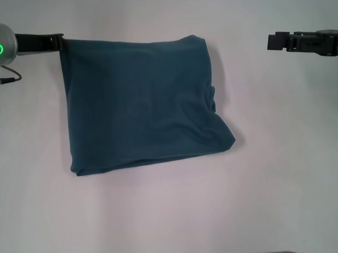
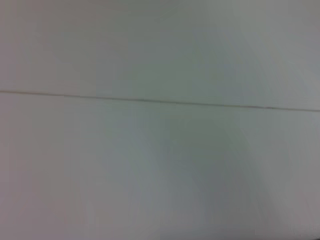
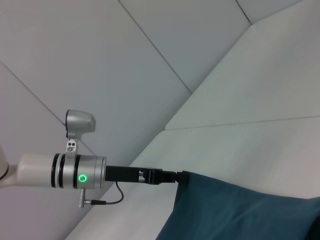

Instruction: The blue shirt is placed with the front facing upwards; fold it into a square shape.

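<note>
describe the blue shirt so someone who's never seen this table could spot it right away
On the plain white table, look just left of centre: the blue shirt lies there as a dark teal, roughly square folded bundle. The left end effector meets its far left corner, while the right end effector hangs apart. It is the only coloured thing on the surface.

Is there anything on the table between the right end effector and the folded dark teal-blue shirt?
No. In the head view, only bare white table separates the right end effector from the dark teal-blue cotton shirt.
</note>
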Available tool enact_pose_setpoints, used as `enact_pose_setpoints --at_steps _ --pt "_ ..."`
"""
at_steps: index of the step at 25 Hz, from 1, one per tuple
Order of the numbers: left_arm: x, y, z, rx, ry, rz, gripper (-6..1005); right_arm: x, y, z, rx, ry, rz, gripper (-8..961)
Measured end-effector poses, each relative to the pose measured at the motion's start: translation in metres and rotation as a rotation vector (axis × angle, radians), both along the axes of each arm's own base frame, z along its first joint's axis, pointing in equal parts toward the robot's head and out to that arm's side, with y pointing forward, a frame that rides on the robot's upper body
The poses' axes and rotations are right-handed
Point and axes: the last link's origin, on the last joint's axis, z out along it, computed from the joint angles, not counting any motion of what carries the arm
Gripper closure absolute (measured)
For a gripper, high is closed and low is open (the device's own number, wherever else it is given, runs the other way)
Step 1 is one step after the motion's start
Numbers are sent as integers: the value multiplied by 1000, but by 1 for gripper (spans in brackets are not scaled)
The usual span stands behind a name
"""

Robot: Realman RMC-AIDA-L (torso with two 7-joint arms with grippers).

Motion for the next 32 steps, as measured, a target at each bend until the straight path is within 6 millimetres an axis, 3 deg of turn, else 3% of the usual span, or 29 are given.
enact_pose_setpoints --at_steps 7,14,17,22,26,32 --pt "-3 -3 1 -36 -9 18 957 0 0 0 -1 0 -2 240" --pt "-10 -16 50 90 -138 53 763 1 0 -1 -1 -1 -7 240" --pt "-9 -28 55 37 -238 61 635 2 -1 -1 2 -2 -10 240" --pt "0 -54 49 -176 -480 34 407 6 1 -1 30 -38 6 239" --pt "4 -87 66 -272 -647 -212 251 9 -2 -5 139 -114 166 239" --pt "-7 -136 74 -368 -688 -487 249 12 5 -10 253 -195 214 239"
